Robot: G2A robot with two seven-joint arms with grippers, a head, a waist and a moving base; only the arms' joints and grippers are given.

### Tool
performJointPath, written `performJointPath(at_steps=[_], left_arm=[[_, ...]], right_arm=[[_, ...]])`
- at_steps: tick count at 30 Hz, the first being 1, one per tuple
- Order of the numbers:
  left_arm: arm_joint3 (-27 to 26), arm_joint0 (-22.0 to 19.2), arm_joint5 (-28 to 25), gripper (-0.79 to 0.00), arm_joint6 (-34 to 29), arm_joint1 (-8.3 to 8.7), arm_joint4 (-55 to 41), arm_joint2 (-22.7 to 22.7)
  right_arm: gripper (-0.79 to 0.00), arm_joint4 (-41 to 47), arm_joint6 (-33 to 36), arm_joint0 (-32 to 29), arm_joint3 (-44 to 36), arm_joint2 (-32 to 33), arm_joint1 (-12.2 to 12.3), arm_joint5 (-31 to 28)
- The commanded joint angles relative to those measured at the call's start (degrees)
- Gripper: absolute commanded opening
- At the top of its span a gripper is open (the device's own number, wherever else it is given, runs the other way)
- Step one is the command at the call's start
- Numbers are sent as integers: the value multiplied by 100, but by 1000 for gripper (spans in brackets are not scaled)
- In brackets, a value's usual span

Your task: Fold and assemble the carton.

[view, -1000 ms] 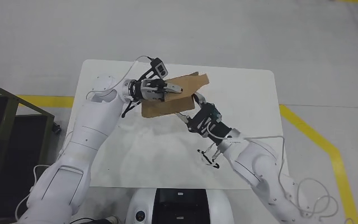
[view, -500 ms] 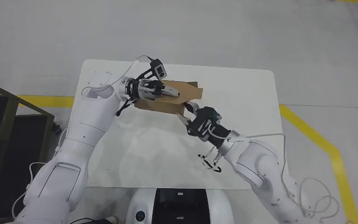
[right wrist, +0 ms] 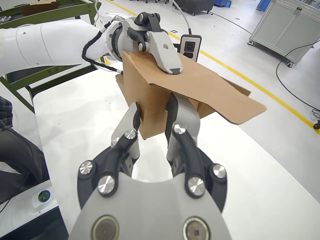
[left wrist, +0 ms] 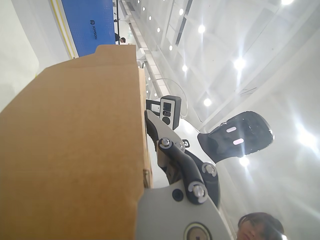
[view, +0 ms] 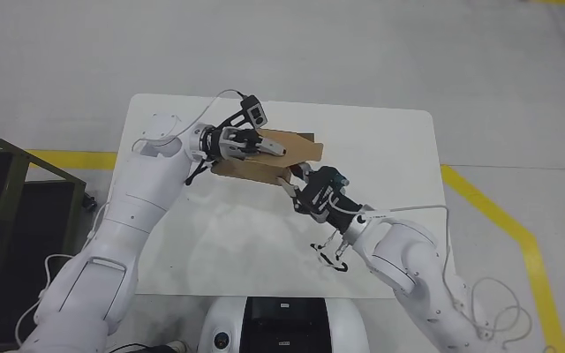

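I have the brown corrugated cardboard carton [view: 281, 157] lifted off the white counter [view: 397, 132], held by my left hand alone over the counter's far middle part. It is only partly formed: a long flat panel lies across the top and juts out past the body, with shorter walls and loose flaps hanging under it. My left hand [view: 279, 150] comes in from the left end and is clamped on that top panel. One grey finger [right wrist: 168, 58] lies flat on the panel's upper face, its dark tip pressing the cardboard. The opposing finger sits under the panel, where I cannot see it. In my left wrist view the broad brown face runs right alongside that hand, one finger lying close along its edge. My right hand [right wrist: 153, 107] reaches up from the near side to the carton's lower corner. Its two fingers stand somewhat apart with a short hanging flap between them, a black pad on each side of that flap, closing but not yet gripping the carton there. The far end of the top panel hangs free in the air, touching nothing. To the left of the counter stands a dark green metal frame cart [right wrist: 82, 3] with a flat piece of brown cardboard [right wrist: 40, 6] lying on it.
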Motion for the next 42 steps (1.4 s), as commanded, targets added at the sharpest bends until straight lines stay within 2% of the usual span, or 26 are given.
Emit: performJointPath(at_steps=[1, 19, 20, 22, 23, 29, 33, 39, 42], left_arm=[[26, -25, -4, -785, 0, 15, -12, 25], [81, -259, -152, -785, 0, 107, -294, 472], [89, -264, -175, -785, 0, 118, -320, 488], [109, -263, -210, -785, 0, 146, -377, 510], [121, -263, -227, -785, 0, 164, -395, 516], [104, -188, -174, -785, 0, 284, -716, 558], [50, -156, -45, -785, 0, 421, -917, 592], [-199, -142, 313, -785, 0, 714, -1144, 754], [-422, -197, 495, -785, 0, 891, -1123, 976]], right_arm=[[-785, 24, 12, 14, -6, -5, -5, -47], [-785, 174, 82, 142, 8, -65, -48, -308], [-705, 174, 76, 129, -4, -47, -49, -267], [-142, 161, 67, 97, -43, -3, -48, -208], [-12, 140, 69, 80, -70, 27, -45, -185], [0, 114, 51, -86, -278, 276, -19, -91], [0, 218, 78, -214, -377, 505, 12, -175], [0, 781, 175, -385, -297, 915, 75, -649], [0, 1102, 267, -402, -199, 1090, 108, -984]])
